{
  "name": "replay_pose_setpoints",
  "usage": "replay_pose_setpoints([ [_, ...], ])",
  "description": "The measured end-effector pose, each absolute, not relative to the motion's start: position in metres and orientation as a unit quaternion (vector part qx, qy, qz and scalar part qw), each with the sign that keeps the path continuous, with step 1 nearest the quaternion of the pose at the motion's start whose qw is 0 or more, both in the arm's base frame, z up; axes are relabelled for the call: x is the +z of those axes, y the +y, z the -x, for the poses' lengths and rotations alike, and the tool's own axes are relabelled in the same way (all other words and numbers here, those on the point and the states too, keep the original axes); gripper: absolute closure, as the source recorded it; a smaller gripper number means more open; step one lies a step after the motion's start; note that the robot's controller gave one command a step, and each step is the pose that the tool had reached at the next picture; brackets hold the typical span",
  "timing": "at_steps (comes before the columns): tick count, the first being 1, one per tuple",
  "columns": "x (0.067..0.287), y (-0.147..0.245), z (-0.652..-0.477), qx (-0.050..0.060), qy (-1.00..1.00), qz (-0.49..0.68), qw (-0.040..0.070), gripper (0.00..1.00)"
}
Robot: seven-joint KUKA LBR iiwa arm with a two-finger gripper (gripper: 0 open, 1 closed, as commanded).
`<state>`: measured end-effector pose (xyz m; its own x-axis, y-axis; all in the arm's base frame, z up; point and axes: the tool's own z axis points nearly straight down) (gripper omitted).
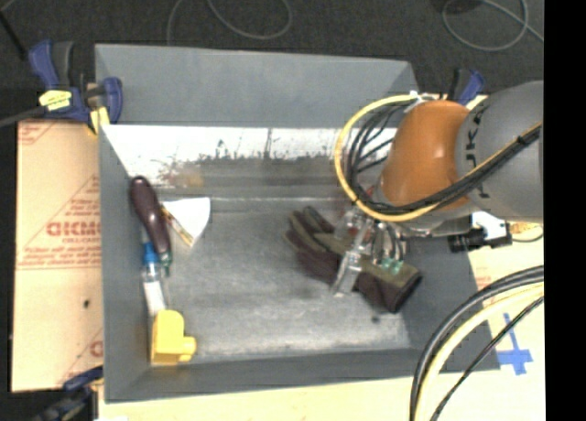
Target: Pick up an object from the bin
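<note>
Because the dark glove (313, 242) lies on the bin's (256, 90) right side, the end effector (352, 268) hangs low over it, wide or narrow I cannot tell.

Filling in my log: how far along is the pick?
Done: the gripper sits low on the dark glove at the right of the bin. In hand: a grasp, unconfirmed. Left: the lift; the glove lies on the floor, and the yellow block and dark-handled tool lie at left.
</note>
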<state>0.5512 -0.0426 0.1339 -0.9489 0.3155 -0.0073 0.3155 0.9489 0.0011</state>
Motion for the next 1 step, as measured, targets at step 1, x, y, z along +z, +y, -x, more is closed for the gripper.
replay_pose_setpoints([
  [1, 0.0975, -0.0393, -0.5432, 0.0, 0.989, -0.146, 0.006, 0.0],
])
